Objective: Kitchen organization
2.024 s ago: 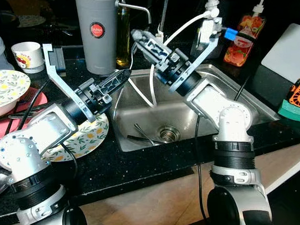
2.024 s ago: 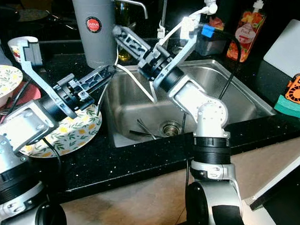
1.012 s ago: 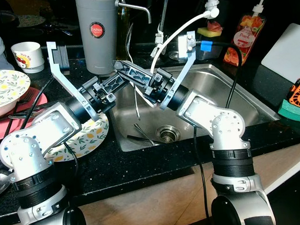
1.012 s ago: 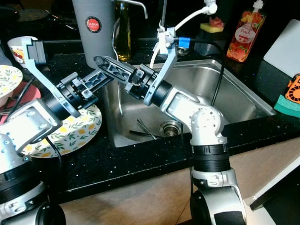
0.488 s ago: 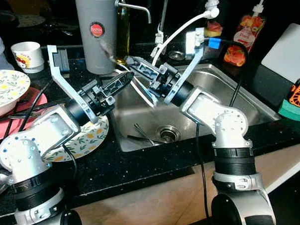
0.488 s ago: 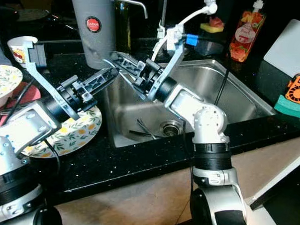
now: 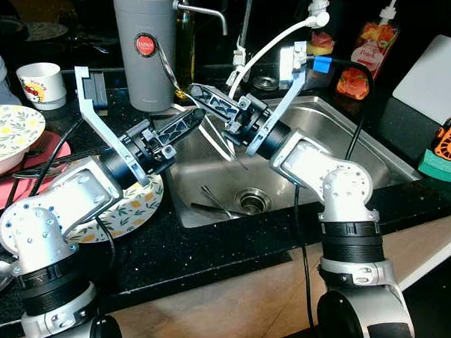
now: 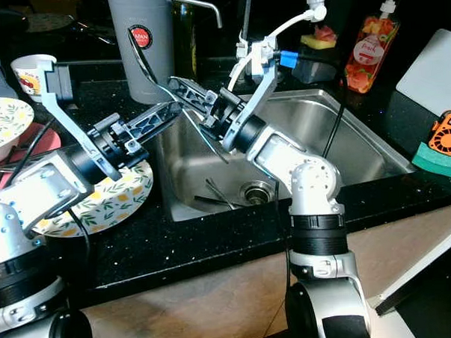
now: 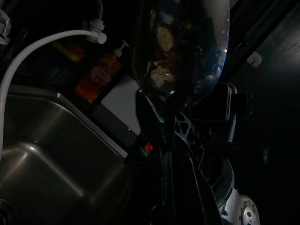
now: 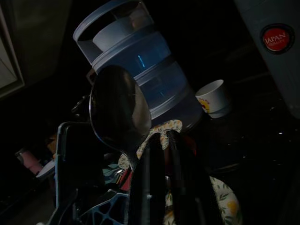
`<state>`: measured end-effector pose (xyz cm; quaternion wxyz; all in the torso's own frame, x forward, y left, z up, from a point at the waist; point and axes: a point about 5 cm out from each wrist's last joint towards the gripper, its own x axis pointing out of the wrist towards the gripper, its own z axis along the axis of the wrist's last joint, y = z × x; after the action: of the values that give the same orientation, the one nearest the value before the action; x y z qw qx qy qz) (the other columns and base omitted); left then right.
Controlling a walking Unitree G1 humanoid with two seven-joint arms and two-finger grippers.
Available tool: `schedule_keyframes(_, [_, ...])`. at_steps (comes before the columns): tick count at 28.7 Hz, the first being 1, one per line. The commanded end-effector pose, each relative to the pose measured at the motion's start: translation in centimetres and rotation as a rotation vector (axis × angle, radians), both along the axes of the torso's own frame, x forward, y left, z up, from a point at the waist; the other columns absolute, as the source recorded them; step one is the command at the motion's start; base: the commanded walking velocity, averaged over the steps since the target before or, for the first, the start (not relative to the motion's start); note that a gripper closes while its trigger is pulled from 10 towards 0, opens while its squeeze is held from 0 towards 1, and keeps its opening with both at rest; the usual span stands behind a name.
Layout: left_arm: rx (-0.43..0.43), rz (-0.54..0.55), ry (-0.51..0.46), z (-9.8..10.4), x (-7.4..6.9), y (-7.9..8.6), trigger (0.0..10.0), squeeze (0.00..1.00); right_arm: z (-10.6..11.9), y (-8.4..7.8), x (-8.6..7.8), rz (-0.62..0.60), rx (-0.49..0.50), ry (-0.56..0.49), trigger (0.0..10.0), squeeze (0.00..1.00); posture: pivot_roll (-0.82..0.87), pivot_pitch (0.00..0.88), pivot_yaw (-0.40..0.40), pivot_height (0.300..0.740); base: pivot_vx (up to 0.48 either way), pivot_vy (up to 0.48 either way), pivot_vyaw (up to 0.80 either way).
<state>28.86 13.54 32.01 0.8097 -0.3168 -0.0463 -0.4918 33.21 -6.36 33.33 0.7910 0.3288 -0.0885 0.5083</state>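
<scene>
Both arms reach over the steel sink point(image 7: 344, 145) and their fingertips cross close together. My right gripper point(image 7: 194, 90) points toward the left and is against a metal spoon point(image 7: 163, 63). That spoon's bowl point(image 10: 119, 112) sticks up in front of the grey canister point(image 7: 145, 49). My left gripper point(image 7: 197, 115) points right, just under the right one. It is shut on that same spoon point(image 9: 180, 51), whose pale handle point(image 7: 215, 139) hangs down over the basin. Two dark utensils point(image 7: 212, 199) lie by the drain.
A floral plate point(image 7: 133, 207) lies on the black counter under my left arm. Another plate point(image 7: 7, 133) and a cup point(image 7: 40, 81) are at far left. A soap bottle point(image 7: 359, 58) stands behind the sink; a white board point(image 7: 431, 78) is at right.
My right gripper swung from above the sink's back toward the left and met the left gripper. In the last half second the spoon tipped up against the canister.
</scene>
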Motion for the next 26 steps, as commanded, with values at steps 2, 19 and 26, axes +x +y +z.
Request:
schedule_keyframes(2, [0.018,-0.008,-0.001,-0.1,-0.1,0.0,0.0,0.0,0.0,-0.3,0.2,-0.019,-0.004,-0.005,10.0,1.0,-0.02,0.096,-0.081,0.74,0.0,0.0,0.0])
schedule_keyframes(19, [0.05,-0.032,0.0,-0.3,-0.3,-0.2,0.0,0.0,0.4,-0.7,-1.2,0.113,-0.15,-0.156,10.0,0.0,-0.02,0.096,-0.08,0.74,0.0,0.0,0.0])
schedule_keyframes(26, [0.091,-0.104,0.012,-0.8,-0.7,-1.0,0.0,0.0,-0.1,-0.4,-1.2,0.134,-0.211,-0.168,10.0,0.0,-0.02,0.095,-0.081,0.74,0.0,0.0,0.0])
